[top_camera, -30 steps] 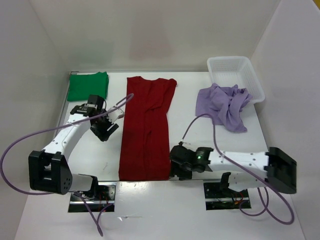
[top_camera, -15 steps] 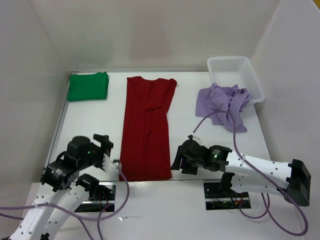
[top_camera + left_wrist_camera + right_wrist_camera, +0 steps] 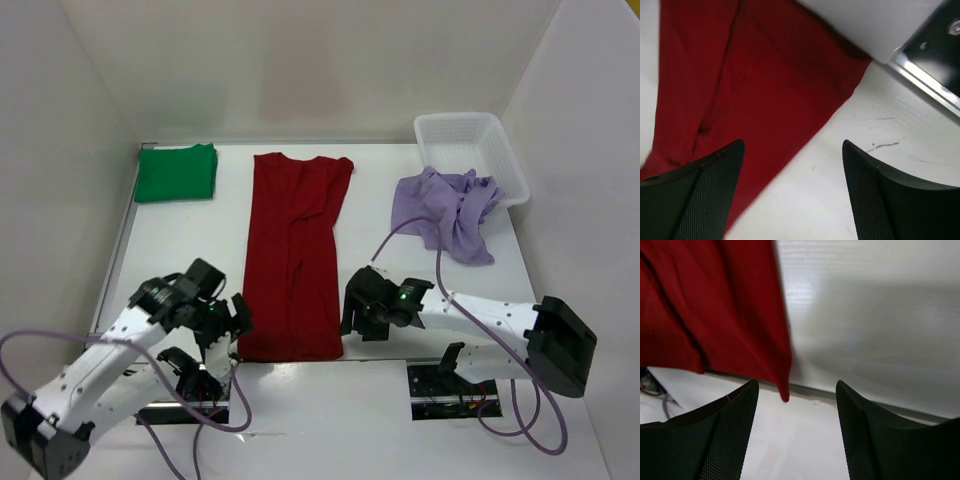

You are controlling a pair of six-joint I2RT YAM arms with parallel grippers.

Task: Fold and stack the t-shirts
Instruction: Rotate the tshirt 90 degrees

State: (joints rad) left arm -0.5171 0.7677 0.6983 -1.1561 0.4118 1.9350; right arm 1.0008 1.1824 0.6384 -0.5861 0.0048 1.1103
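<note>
A white worktop [image 3: 180, 260] sits boxed in by plain white walls: a back wall [image 3: 300, 70], a left wall [image 3: 50, 200] and a right wall [image 3: 590, 150]. Soft, even light falls across it. A bright metal strip [image 3: 925, 86] runs along its near edge, with faint scuff marks [image 3: 885, 146] just beside it.

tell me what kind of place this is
Probably a robot lab test cell: plain white walls box in a table, a left arm and right arm are bolted at its edge, and a red shirt lies spread.
</note>
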